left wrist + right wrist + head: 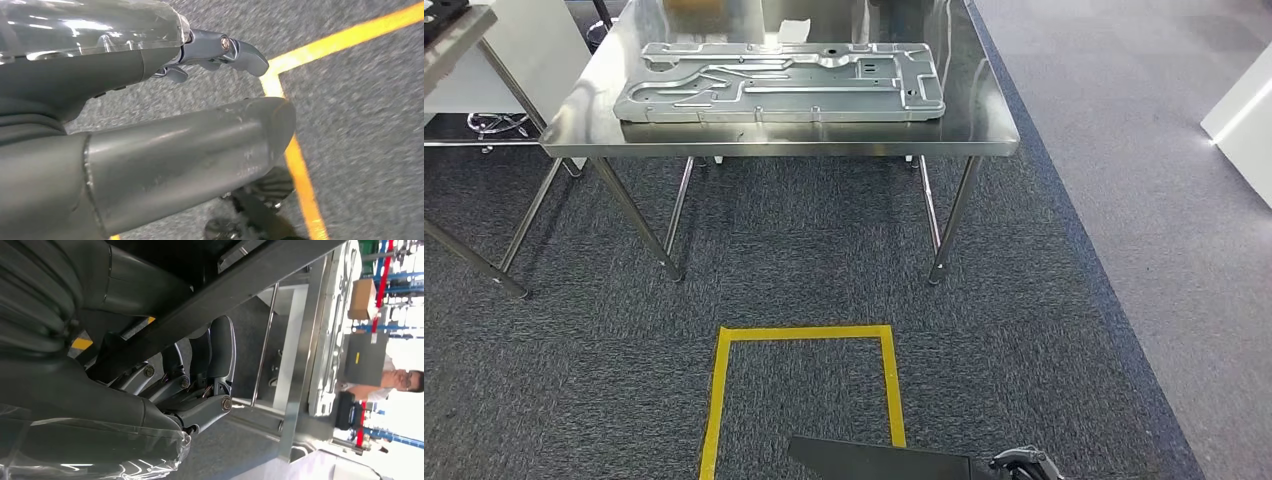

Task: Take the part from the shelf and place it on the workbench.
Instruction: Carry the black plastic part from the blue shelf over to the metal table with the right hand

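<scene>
We carry a dark flat part (879, 461), right hand (165, 385) fingers clamped on it, toward the workbench (984, 120); left hand (165, 150) fingers spread, holding nothing.

Grey left hand (165, 150) (silver-screwed fingers (225, 50)), clear-wrapped wrist.

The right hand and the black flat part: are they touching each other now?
Touching. In the right wrist view the right hand has its dark fingers curled up against the underside of the black part, with no gap between them.
</scene>
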`<control>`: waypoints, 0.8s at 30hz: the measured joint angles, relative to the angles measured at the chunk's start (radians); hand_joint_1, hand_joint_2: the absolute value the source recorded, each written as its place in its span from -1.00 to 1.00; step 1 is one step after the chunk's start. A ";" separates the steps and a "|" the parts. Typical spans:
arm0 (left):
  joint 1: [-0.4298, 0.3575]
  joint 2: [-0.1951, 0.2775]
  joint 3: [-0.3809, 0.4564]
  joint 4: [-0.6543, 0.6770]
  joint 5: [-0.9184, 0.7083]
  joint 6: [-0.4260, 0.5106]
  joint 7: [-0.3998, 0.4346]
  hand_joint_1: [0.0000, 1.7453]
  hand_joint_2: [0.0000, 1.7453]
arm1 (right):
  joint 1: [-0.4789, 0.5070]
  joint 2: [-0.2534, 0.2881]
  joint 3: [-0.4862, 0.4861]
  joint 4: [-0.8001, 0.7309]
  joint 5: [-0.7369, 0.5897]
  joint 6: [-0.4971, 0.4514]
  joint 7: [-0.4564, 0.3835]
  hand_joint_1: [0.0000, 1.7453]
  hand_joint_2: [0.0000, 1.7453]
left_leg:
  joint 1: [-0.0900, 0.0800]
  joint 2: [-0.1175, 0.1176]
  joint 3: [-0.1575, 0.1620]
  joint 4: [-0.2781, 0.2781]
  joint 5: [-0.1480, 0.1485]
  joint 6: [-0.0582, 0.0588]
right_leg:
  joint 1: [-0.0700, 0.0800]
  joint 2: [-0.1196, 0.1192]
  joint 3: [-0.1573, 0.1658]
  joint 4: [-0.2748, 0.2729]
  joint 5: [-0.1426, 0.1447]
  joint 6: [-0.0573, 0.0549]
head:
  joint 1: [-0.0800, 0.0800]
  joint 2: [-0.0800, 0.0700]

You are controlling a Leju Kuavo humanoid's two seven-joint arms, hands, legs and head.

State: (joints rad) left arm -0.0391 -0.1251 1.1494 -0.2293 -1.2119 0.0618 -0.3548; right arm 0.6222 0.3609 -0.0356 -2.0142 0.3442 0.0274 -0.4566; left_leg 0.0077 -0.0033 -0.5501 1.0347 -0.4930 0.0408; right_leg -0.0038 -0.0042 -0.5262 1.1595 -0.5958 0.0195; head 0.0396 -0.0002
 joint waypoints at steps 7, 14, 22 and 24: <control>0.000 0.000 0.000 0.000 -0.016 -0.003 0.003 -1.00 -1.00 | -0.012 -0.001 -0.012 0.000 0.087 -0.075 0.003 1.00 1.00 | 0.003 -0.007 0.057 -0.003 -0.049 -0.007 | -0.011 0.002 -0.112 -0.016 0.070 0.013 | 0.001 0.000; -0.015 0.011 -0.023 0.000 -0.091 -0.014 0.002 -1.00 -1.00 | -0.194 -0.092 -0.065 -0.011 0.501 -0.494 0.239 1.00 1.00 | 0.003 -0.003 0.060 0.058 -0.064 -0.043 | -0.008 0.009 -0.060 -0.132 0.126 -0.034 | -0.006 0.000; -0.034 0.027 -0.067 0.000 -0.147 -0.027 0.002 -1.00 -1.00 | -0.585 -0.325 -0.077 0.138 1.137 -0.652 0.490 1.00 1.00 | 0.006 0.002 -0.096 0.122 -0.019 -0.050 | -0.010 0.015 0.002 -0.137 0.079 -0.030 | -0.019 0.000; -0.038 0.028 -0.075 0.001 -0.150 -0.029 0.006 -1.00 -1.00 | -0.644 -0.362 -0.072 0.174 1.205 -0.649 0.504 1.00 1.00 | 0.000 0.007 -0.081 0.041 0.033 -0.038 | -0.008 0.011 0.013 -0.136 0.065 -0.018 | -0.020 0.000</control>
State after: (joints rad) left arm -0.0771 -0.0973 1.0747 -0.2286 -1.3618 0.0332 -0.3491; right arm -0.0222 -0.0009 -0.1081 -1.8400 1.5493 -0.6215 0.0475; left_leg 0.0079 0.0035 -0.6313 1.0761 -0.4596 0.0028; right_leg -0.0118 0.0070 -0.5128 1.0232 -0.5313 0.0013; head 0.0191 0.0000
